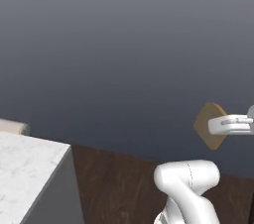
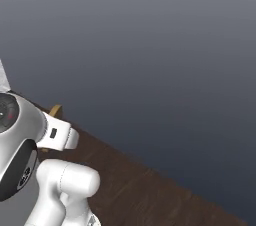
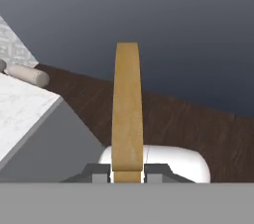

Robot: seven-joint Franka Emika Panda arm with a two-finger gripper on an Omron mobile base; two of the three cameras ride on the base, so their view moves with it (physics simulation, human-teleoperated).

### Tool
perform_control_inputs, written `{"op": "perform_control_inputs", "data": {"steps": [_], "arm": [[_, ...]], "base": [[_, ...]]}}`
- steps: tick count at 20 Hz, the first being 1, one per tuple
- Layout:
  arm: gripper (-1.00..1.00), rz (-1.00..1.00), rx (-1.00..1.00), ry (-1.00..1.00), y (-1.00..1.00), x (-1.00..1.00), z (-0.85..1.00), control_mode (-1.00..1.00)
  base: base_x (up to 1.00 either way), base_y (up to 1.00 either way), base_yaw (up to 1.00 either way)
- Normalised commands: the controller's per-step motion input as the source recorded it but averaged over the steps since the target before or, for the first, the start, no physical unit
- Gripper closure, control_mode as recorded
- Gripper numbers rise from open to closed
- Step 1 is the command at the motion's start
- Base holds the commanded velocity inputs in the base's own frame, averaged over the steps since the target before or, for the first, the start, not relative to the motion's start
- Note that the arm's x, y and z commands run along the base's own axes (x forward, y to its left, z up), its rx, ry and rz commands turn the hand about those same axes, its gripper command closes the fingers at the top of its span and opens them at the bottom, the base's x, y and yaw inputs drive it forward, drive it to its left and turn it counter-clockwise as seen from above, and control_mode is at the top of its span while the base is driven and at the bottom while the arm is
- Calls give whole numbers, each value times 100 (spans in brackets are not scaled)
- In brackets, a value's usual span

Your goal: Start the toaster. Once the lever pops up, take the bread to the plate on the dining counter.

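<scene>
My gripper [image 1: 220, 124] is shut on the bread [image 1: 209, 125], a tan-brown slice held upright in the air over the dark wood floor. In the hand view the bread [image 3: 127, 104] stands edge-on between the two fingertips of the gripper [image 3: 127, 172]. A small corner of the bread [image 2: 56, 109] peeks out past the hand in the right base view. The dining counter [image 1: 25, 168], a white marble-look slab, lies at the lower left, well left of the gripper, and its corner [image 3: 20, 114] appears in the hand view. The toaster, the lever and the plate are out of view.
A beige stool top [image 1: 13, 127] sits behind the counter's far edge and appears again as the stool top [image 3: 27, 75] in the hand view. Dark wood floor [image 1: 119, 188] spreads beneath the arm. A plain grey-blue wall fills the background.
</scene>
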Motion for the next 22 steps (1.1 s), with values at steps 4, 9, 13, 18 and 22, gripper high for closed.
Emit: {"op": "perform_control_inputs", "data": {"steps": [4,9,13,18,22], "arm": [[100,0,0,0,0,0,0,100],[100,0,0,0,0,0,0,100],[100,0,0,0,0,0,0,100],[100,0,0,0,0,0,0,100],[100,0,0,0,0,0,0,100]], "base": [[100,-27,46],[100,-7,59],[100,-27,64],[99,-25,64],[91,-28,63]]}}
